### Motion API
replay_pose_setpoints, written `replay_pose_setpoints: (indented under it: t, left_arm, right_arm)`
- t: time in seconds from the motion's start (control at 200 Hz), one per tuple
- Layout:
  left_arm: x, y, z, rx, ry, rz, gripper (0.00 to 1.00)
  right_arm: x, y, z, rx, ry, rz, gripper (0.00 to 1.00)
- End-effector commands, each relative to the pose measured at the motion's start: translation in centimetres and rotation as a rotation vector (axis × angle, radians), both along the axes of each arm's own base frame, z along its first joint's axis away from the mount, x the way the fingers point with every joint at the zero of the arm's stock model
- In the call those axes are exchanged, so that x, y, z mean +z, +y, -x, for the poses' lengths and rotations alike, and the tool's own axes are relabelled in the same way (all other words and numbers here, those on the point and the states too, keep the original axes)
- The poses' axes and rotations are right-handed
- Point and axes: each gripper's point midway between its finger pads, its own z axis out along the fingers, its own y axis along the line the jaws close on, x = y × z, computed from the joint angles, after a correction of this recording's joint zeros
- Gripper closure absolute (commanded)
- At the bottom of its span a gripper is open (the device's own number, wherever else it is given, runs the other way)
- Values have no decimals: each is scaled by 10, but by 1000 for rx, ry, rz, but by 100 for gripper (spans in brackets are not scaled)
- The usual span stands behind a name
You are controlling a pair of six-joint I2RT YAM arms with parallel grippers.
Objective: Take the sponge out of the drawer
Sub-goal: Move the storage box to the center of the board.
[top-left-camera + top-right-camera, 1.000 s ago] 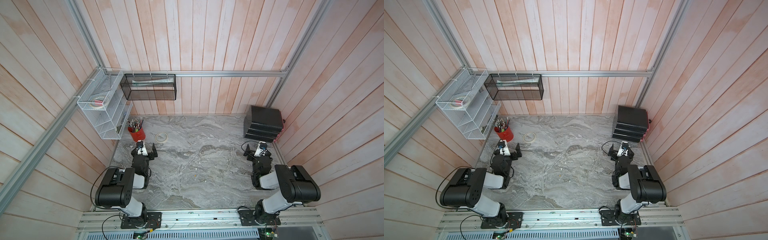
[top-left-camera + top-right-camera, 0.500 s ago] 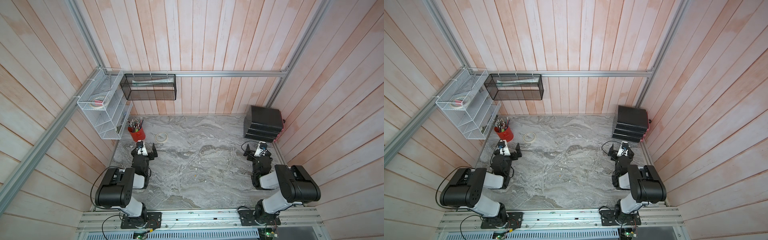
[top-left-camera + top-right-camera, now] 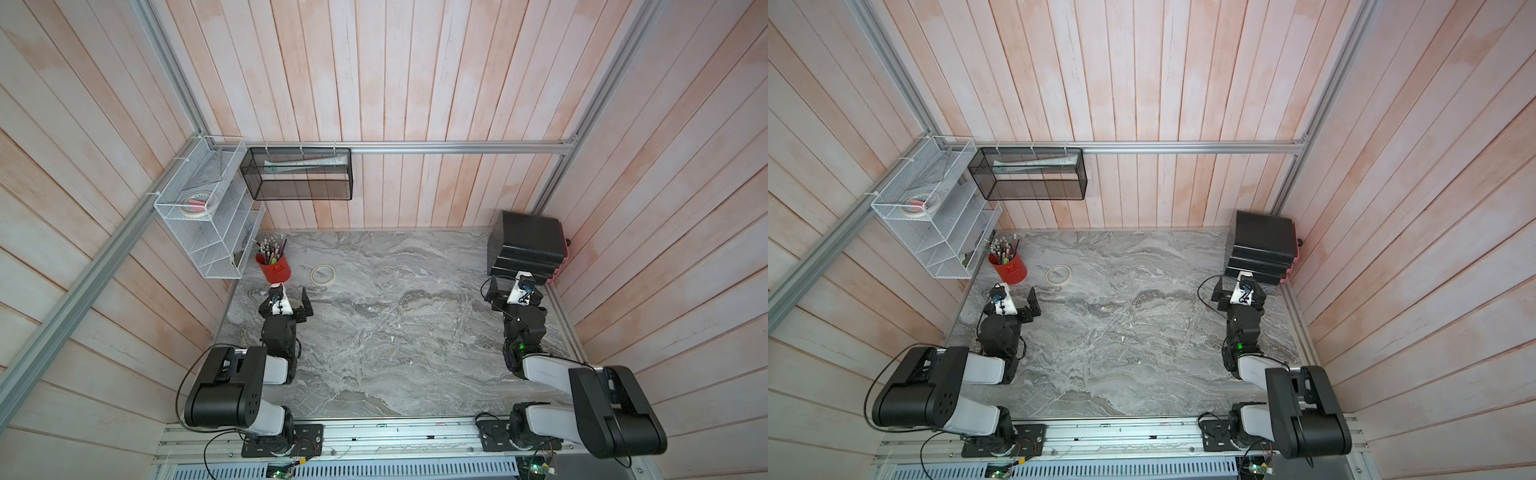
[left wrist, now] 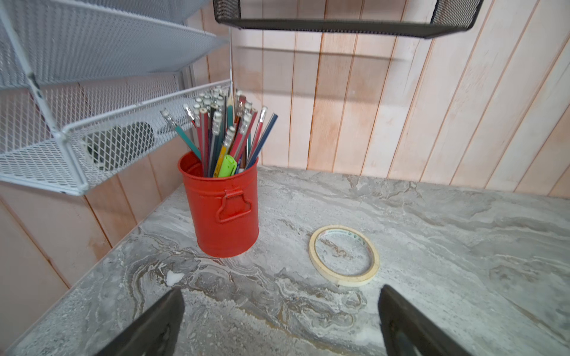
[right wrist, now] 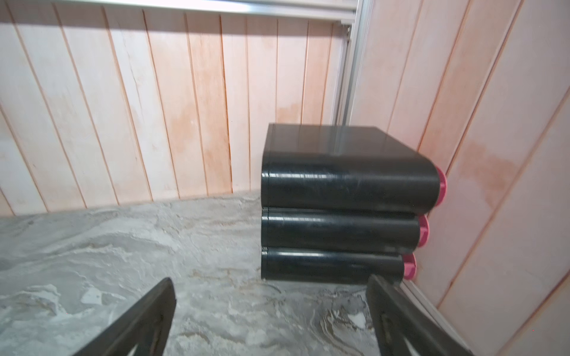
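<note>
As the drawer unit (image 5: 339,185) sits closed, its contents are hidden.

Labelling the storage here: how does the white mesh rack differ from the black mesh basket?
The white mesh rack hangs on the side wall near the left arm; the black mesh basket hangs on the back wall. The rack has several tiers; the basket is one long box. Both are mesh and hang from aluminium rails, above the table.

Pale pink wood-plank walls (image 3: 395,83) enclose a grey marbled tabletop (image 3: 395,332), framed by aluminium rails (image 3: 457,147).
</note>
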Motion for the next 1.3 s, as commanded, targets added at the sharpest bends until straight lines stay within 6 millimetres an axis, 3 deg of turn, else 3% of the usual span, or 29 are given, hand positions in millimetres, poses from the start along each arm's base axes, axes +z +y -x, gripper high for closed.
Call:
replay_pose_setpoints:
  t: [0.0, 0.25, 0.435, 0.6, 0.695, 0.83, 0.98, 1.11, 1.295]
  left_arm:
    - [9, 5, 2, 32, -16, 12, 0]
    - [-14, 0, -8, 5, 21, 4, 0]
    - [-10, -2, -12, 2, 32, -11, 0]
    - [14, -9, -7, 3, 19, -49, 0]
    - [46, -19, -5, -21, -24, -31, 0]
    - [80, -48, -6, -180, -50, 177, 0]
    - [97, -93, 0, -392, -39, 448, 0]
    - [99, -137, 4, -516, 17, 562, 0]
    - [89, -187, 18, -692, 81, 731, 0]
  right_arm:
    - [8, 2, -5, 6, 55, -36, 2]
    - [-6, -1, 0, -12, 85, -37, 2]
    - [-1, 0, -2, -8, 102, -71, 2]
    - [19, 7, -9, 29, 126, -145, 2]
    - [31, 20, -12, 95, 150, -219, 2]
    - [43, 47, -8, 246, 150, -396, 2]
    - [44, 93, 3, 447, 150, -606, 2]
    - [43, 138, 14, 537, 179, -635, 2]
    - [37, 177, 26, 663, 207, -707, 2]
